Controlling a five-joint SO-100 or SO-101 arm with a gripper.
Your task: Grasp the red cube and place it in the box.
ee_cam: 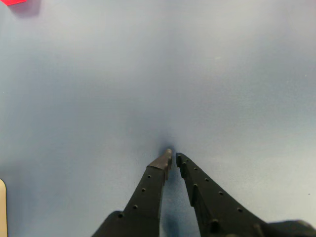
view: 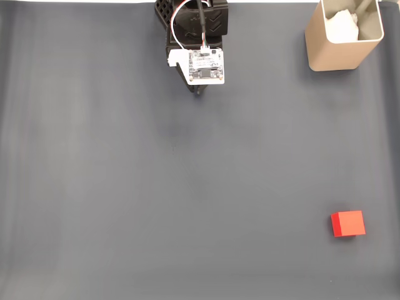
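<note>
Seen from above in the fixed view: red cube (view: 348,223) lying alone on the dark grey bench (view: 125,187), close to the right edge and toward the near right corner, with nothing touching it. Far from the cube, at the far right corner, the beige box (view: 342,39) standing upright, its pale rim toward the camera and something white and crumpled (view: 342,25) inside. At the middle of the far edge, the black arm with a white circuit board (view: 205,64) on top, red and white wires running up from it. In the wrist view: gripper (ee_cam: 174,156) reaching in from the bottom edge, two black fingers nearly together, only a thin slit between the tips, nothing held, tips just over the bare bench. In the top left corner of that same view, a small piece of the red cube (ee_cam: 14,2), well apart from the gripper. At the left edge, low down, a pale sliver, probably the box, but not sure.
</note>
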